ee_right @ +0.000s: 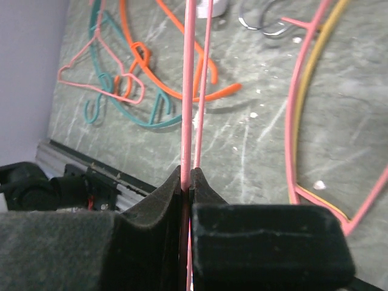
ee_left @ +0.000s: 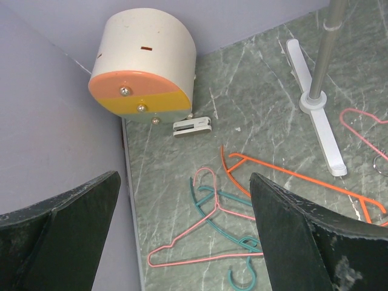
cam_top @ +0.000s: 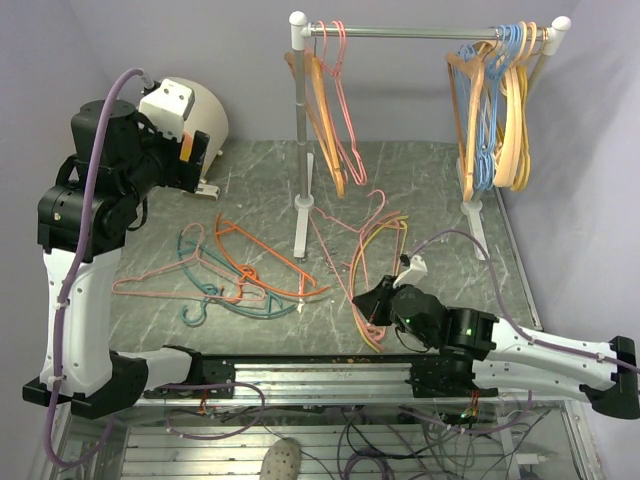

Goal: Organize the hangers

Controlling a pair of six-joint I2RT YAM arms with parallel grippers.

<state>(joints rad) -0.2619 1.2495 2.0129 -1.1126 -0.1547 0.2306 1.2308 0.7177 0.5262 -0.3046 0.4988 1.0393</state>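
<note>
My right gripper [ee_right: 187, 173] is low over the table's front middle [cam_top: 370, 298], shut on the thin rod of a pink hanger [ee_right: 188, 91] that runs away from it toward the rack's left post [cam_top: 330, 250]. Beside it lies a tangle of pink and yellow hangers [cam_top: 378, 240] [ee_right: 297, 121]. Farther left, a pink hanger [ee_left: 200, 227], a teal one [ee_left: 224, 203] and an orange one [ee_left: 291, 176] lie overlapped [cam_top: 215, 285]. A tan hanger [cam_top: 322, 110] and a pink one [cam_top: 345, 100] hang at the rod's left end. My left gripper [ee_left: 185, 230] is raised at the back left [cam_top: 200, 155], open and empty.
The rack's rod [cam_top: 420, 33] spans the back on two grey posts with white feet [cam_top: 303, 205] [ee_left: 324, 130]. A bunch of light-blue and pale tan hangers [cam_top: 500, 100] hangs at its right end. A round white device [ee_left: 145, 60] and a small white clip [ee_left: 193, 125] sit back left.
</note>
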